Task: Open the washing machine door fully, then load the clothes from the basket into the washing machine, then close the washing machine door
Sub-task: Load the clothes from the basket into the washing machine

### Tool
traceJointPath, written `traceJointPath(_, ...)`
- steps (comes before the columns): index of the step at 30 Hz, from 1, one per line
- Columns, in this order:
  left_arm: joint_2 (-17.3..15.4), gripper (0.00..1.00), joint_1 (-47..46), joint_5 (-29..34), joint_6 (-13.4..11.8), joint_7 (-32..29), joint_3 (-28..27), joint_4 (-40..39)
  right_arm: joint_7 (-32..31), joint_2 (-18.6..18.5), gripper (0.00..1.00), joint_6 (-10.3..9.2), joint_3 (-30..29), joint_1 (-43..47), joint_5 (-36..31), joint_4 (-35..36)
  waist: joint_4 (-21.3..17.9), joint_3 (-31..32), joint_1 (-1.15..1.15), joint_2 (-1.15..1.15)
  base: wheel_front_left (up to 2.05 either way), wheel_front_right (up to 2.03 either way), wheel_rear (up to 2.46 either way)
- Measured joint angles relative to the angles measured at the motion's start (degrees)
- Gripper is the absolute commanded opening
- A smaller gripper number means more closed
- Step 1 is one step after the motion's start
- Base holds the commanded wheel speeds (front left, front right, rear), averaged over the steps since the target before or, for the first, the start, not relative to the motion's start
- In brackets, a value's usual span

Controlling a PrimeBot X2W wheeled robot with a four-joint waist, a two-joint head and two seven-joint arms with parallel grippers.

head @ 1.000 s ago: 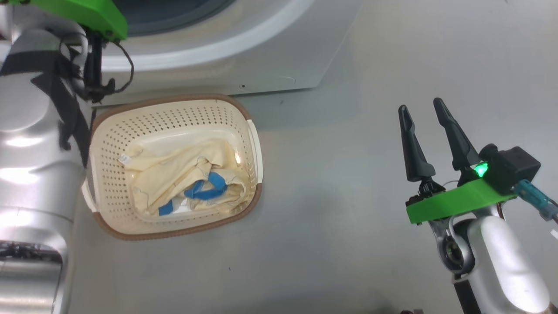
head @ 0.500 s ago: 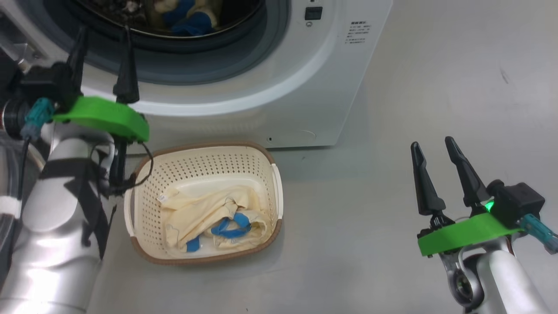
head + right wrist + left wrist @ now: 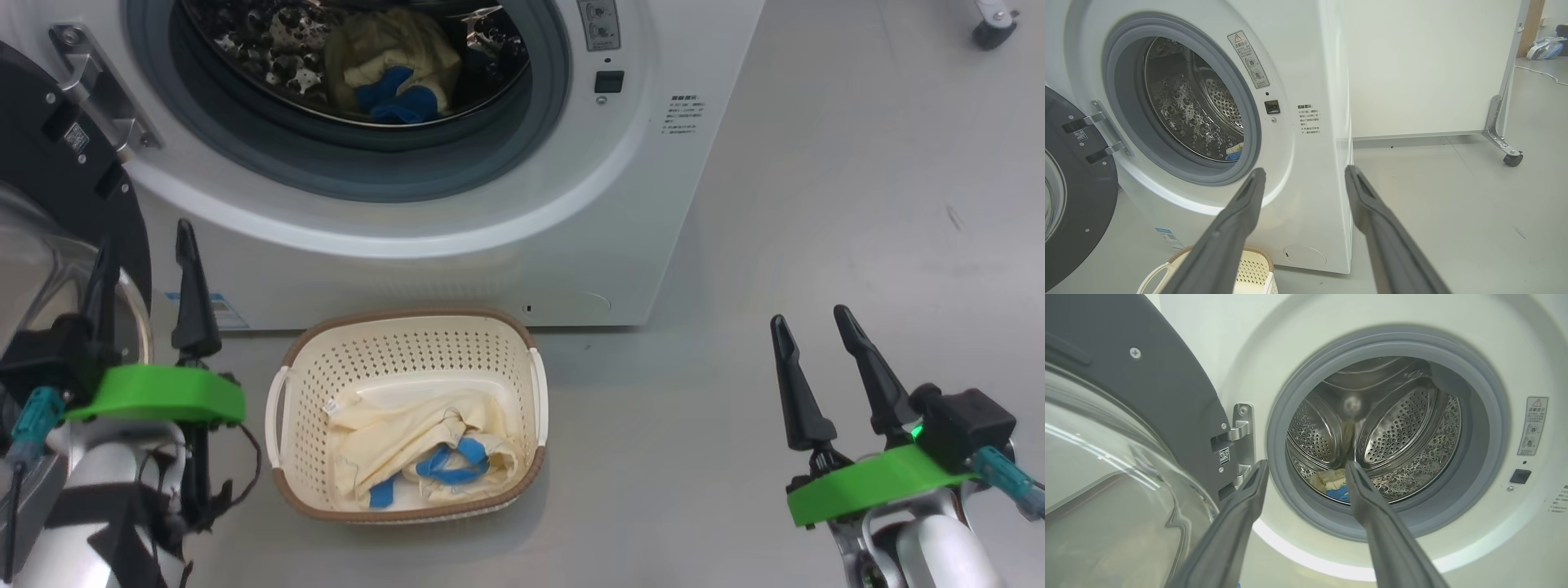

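The washing machine (image 3: 620, 229) stands with its door (image 3: 49, 155) swung open to the left. Pale yellow and blue clothes (image 3: 396, 69) lie in the steel drum. The cream basket (image 3: 424, 351) sits on the floor before the machine, with more yellow and blue clothes (image 3: 424, 457) in it. My left gripper (image 3: 144, 237) hangs open and empty left of the basket, in front of the door's glass. In the left wrist view the left gripper (image 3: 1306, 467) points at the drum, with clothes (image 3: 1329, 479) low inside. My right gripper (image 3: 808, 317) is open and empty over bare floor, far right of the basket.
Grey floor (image 3: 694, 457) stretches between the basket and my right arm. In the right wrist view a white panel on a castor (image 3: 1513, 158) stands behind the machine's right side, and the basket's rim (image 3: 1257, 253) shows at the bottom.
The head camera has tilted up, bringing the drum and door into view. My left gripper has drawn back and slightly up from the drum opening to beside the basket. The right gripper has hardly moved.
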State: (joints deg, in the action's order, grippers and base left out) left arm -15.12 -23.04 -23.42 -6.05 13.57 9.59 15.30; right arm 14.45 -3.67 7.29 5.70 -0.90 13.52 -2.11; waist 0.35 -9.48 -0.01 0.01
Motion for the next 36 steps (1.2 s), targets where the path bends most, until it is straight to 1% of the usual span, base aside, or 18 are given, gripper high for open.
traceJointPath(9, -1.45, 1.00, 12.89, 0.00, -2.74, -1.56, 0.01, -10.25, 0.00, -0.07, 1.00, 0.00, 0.12, 1.96, 0.00, 0.59, -0.79, 1.98, 0.00, 0.00, 0.00, 0.00, 0.00)
traceJointPath(13, -1.64, 1.00, 18.46, -0.01, -4.64, -1.48, -0.60, -14.05, 0.00, -0.07, 1.00, 0.00, 0.20, 2.22, -0.01, 0.93, -1.20, 2.49, 0.00, 0.00, 0.00, 0.00, 0.00)
traceJointPath(18, -1.57, 1.00, 23.73, 0.02, -6.19, -0.75, -1.65, -17.20, 0.00, -0.07, 1.00, 0.00, 0.34, 3.78, -0.55, 1.30, -1.42, 2.97, 0.00, 0.00, 0.00, 0.00, 0.00)
traceJointPath(22, -0.78, 1.00, 26.85, -0.03, -7.20, 0.02, -2.32, -18.37, 0.00, -0.07, 1.00, 0.00, 0.56, 4.25, -0.86, 1.41, -1.73, 3.66, 0.00, 0.00, 0.00, 0.00, 0.00)
traceJointPath(28, 0.14, 1.00, 30.40, -0.01, -7.61, 0.27, -2.59, -19.31, 0.00, -0.07, 1.00, 0.00, 0.64, 4.68, -0.93, 1.58, -2.31, 4.04, 0.00, 0.00, 0.00, 0.00, 0.00)
traceJointPath(36, 0.16, 1.00, 30.64, 0.23, -7.61, 0.55, -3.09, -19.89, 0.00, -0.07, 1.00, 0.00, 0.59, 5.45, -0.93, 1.72, -2.52, 3.43, 0.00, 0.00, 0.00, 0.00, 0.00)
